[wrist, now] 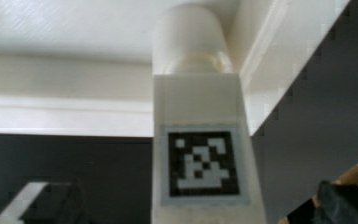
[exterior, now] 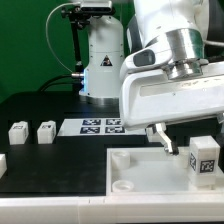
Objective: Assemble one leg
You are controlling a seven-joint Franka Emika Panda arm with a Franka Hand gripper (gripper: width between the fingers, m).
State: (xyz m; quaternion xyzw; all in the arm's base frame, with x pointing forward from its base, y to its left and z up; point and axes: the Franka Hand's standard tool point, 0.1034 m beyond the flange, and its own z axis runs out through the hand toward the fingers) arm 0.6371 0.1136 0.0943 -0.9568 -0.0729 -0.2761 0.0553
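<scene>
The leg (wrist: pixel 197 100) shows its square marker (wrist: pixel 202 165) against a white panel (wrist: pixel 69 40).

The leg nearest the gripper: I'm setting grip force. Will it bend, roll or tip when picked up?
The leg looks like small moulded plastic, so probably stiff and light. Its flat-sided block shape should resist rolling. It seems taller than wide, so a sideways nudge from the gripper might tip it.

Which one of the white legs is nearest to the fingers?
The leg at the exterior view's right, by the white panel; the other legs sit far off at its left.
</scene>
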